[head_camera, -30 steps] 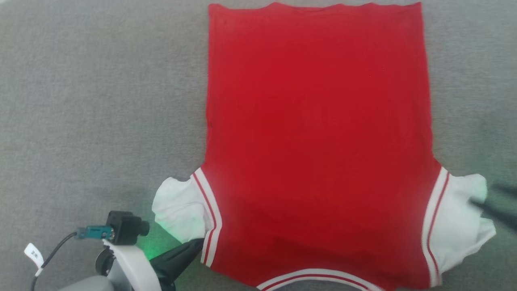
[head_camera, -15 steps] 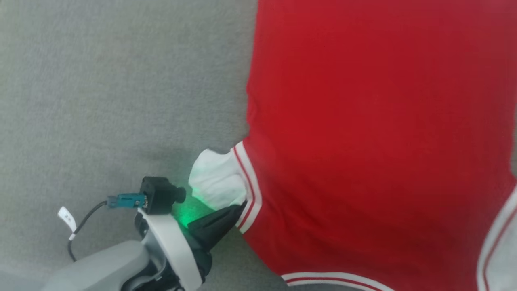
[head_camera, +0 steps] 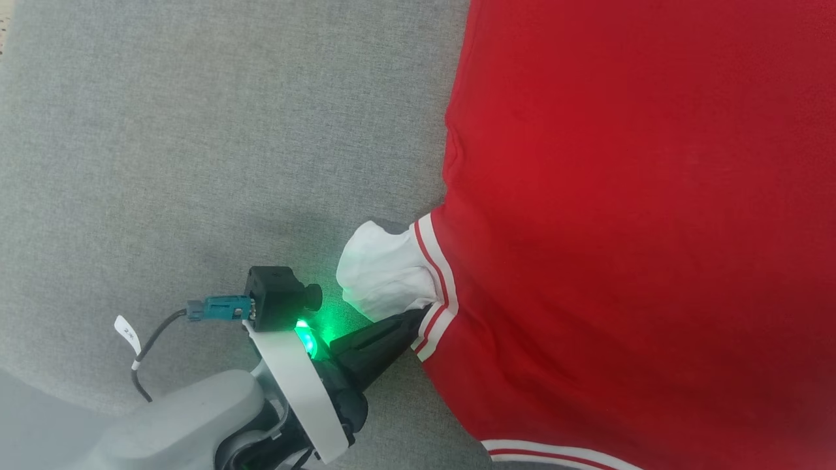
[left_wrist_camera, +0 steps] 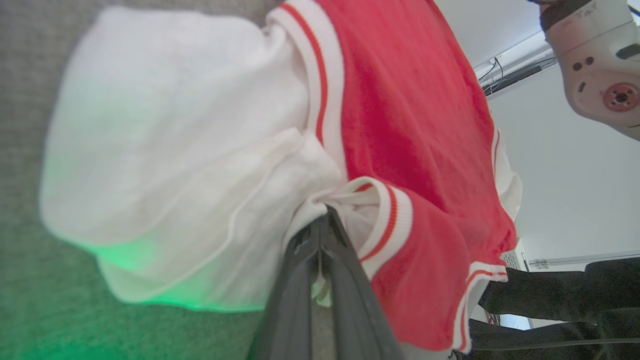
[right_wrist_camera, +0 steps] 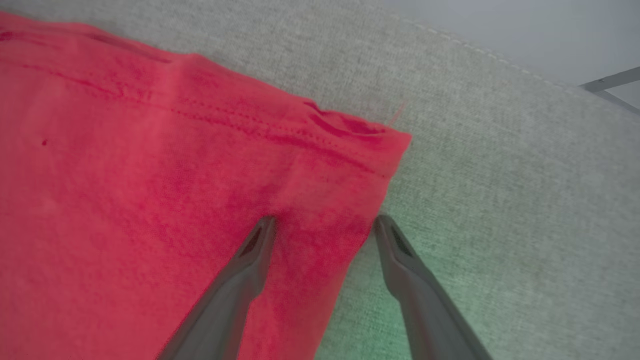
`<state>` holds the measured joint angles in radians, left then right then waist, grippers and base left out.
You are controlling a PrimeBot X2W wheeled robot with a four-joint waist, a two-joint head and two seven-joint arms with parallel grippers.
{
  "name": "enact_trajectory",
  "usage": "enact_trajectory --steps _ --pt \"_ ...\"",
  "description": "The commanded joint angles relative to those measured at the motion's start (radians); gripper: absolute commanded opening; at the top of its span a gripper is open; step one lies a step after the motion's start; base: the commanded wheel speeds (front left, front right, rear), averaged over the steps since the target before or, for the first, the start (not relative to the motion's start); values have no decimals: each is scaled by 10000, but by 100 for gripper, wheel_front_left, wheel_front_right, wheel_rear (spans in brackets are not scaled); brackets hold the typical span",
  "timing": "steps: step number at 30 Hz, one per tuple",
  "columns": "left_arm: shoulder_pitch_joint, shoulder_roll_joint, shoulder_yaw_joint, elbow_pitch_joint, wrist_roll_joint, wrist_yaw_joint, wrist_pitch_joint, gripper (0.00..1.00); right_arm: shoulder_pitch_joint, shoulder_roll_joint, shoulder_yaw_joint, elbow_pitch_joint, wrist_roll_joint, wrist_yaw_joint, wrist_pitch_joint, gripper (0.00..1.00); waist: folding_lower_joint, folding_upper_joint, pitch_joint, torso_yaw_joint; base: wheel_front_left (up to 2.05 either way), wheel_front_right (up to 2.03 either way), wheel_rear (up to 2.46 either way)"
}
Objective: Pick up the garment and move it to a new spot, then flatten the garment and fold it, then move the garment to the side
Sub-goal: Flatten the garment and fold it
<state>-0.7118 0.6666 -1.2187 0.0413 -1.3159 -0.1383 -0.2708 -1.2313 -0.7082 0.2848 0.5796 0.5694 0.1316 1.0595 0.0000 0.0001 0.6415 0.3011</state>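
Grey worktop [head_camera: 196, 130] now takes the 9 o'clock half of the head view and the garment [head_camera: 640, 228], lying flat, crowds the 3 o'clock half: the camera has swung, the cloth has not slid. Left pincer [head_camera: 418, 316], at 7 o'clock, stays clamped on the striped trim [head_camera: 437, 287] beside the white sleeve [head_camera: 382, 281]. The right pincer [right_wrist_camera: 325, 221] stands wide astride a hemmed corner, so I judge flattening done and a fold about to start.

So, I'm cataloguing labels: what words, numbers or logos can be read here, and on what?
No text is readable.
The white tag on the cable: dark marks, too small to read.
The red garment: no print on the side that shows.
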Motion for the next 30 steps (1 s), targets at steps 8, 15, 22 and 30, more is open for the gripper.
enact_trajectory --steps 8,15,22,30 --pt "6 -138 52 691 -122 150 121 0 416 304 -209 512 -235 -16 -161 0 0 -1 -166 -163 0 0 0" --pt "409 38 796 715 -5 139 75 0 1041 307 -310 348 244 -16 -838 0 0 -1 -936 -553 0 0 0" --pt "1362 233 1530 741 151 99 67 0 2919 -348 431 -1319 1663 -15 -1032 0 0 -1 -2043 -1247 0 0 0" --pt "2227 591 1858 936 226 89 67 0 6959 -1981 492 -4631 3863 -15 -686 0 0 -1 -2895 -2046 0 0 0"
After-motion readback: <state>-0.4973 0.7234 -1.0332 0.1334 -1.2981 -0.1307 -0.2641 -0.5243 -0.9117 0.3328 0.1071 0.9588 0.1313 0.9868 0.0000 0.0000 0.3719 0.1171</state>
